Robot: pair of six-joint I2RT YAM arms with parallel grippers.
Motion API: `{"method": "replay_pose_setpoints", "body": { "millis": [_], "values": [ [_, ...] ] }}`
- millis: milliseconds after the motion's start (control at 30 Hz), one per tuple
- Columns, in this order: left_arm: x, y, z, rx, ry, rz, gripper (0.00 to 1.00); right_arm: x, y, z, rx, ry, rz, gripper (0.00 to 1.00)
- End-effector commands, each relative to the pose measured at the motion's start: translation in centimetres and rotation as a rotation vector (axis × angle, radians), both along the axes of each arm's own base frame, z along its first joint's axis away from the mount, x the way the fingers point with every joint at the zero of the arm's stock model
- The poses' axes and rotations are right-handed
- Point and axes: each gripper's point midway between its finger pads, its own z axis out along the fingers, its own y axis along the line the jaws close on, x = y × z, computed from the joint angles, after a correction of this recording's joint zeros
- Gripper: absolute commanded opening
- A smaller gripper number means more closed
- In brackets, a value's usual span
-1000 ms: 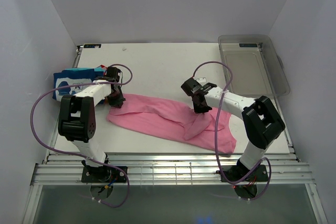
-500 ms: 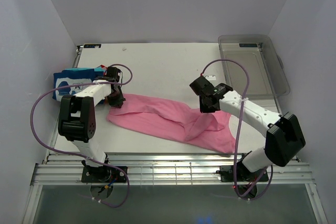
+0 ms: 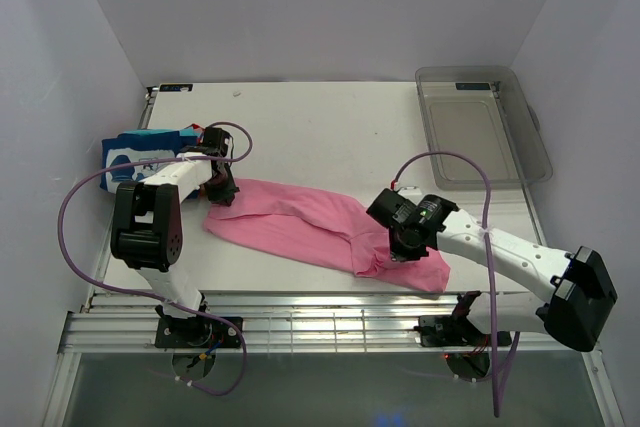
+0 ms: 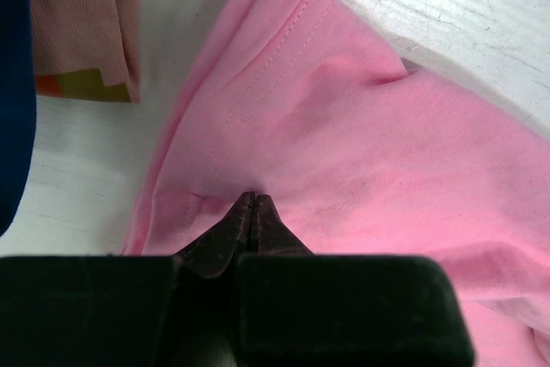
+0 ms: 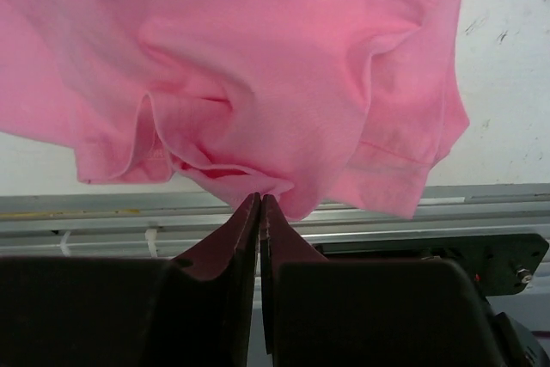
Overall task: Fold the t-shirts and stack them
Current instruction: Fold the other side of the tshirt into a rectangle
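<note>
Top external view: the pink t-shirt (image 3: 300, 222) lies rumpled across the near desk (image 3: 320, 137). The left tool (image 3: 222, 192) and right tool (image 3: 404, 244) each pinch it, closed. The folded stack (image 3: 135, 152) sits far left; this shirt is not yet folded.

A white table (image 3: 320, 127) with a scuffed top fills the enclosure. Plain pale walls (image 3: 300, 7) with a faint lavender cast rise beyond both grippers and close in on the outer side of the left gripper (image 3: 222, 190) and of the right gripper (image 3: 405, 244). Farther off than the right gripper, at the table's corner, sits a clear plastic bin (image 3: 470, 137). Nearer than both runs a slatted metal rail (image 3: 330, 327), with a dull grey-green surface (image 3: 330, 397) below it. The light is soft and even, shadows faint
</note>
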Motion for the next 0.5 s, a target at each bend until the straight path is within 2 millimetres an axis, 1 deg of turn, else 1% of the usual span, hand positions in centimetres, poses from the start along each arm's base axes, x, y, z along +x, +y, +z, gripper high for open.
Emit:
{"method": "replay_pose_setpoints", "body": {
  "millis": [0, 33, 133, 167, 200, 233, 267, 300, 333, 400, 433, 467],
  "values": [
    [1.1, -0.3, 2.0, -0.021, -0.069, 0.0, 0.06, -2.1, 0.0, -0.2, 0.008, 0.056, -0.036, 0.08],
    [1.1, -0.3, 2.0, -0.021, -0.071, -0.002, 0.06, -2.5, 0.3, 0.0, 0.013, 0.059, -0.029, 0.08],
    [1.1, -0.1, 2.1, -0.013, -0.074, -0.004, 0.06, -3.5, -0.9, -0.2, -0.051, 0.085, -0.041, 0.09],
    [1.0, -0.1, 2.2, -0.01, -0.074, -0.004, 0.06, -3.7, -1.4, -0.3, -0.073, 0.093, -0.059, 0.09],
    [1.0, 0.0, 2.2, -0.008, -0.076, -0.005, 0.06, -4.1, -2.5, -0.3, -0.126, 0.105, -0.074, 0.1],
    [0.9, -0.1, 2.2, -0.007, -0.076, -0.006, 0.06, -4.3, -3.1, -0.3, -0.155, 0.109, -0.086, 0.1],
    [0.9, 0.0, 2.3, -0.007, -0.077, -0.004, 0.06, -4.4, -3.6, -0.3, -0.175, 0.106, -0.117, 0.1],
    [0.8, 0.0, 2.3, -0.006, -0.077, -0.005, 0.06, -4.6, -4.5, 0.0, -0.219, 0.106, -0.133, 0.09],
    [0.8, 0.0, 2.3, -0.005, -0.077, -0.004, 0.06, -4.7, -4.8, 0.2, -0.23, 0.104, -0.149, 0.1],
    [0.7, 0.0, 2.3, -0.004, -0.076, -0.005, 0.06, -4.5, -4.4, 0.5, -0.216, 0.099, -0.162, 0.13],
    [0.8, -0.1, 2.3, -0.009, -0.079, -0.005, 0.06, -4.5, -4.2, 0.6, -0.208, 0.099, -0.168, 0.17],
    [0.9, -0.2, 2.5, -0.013, -0.085, -0.005, 0.05, -4.2, -3.6, 1.0, -0.185, 0.09, -0.174, 0.21]
  ]
}}
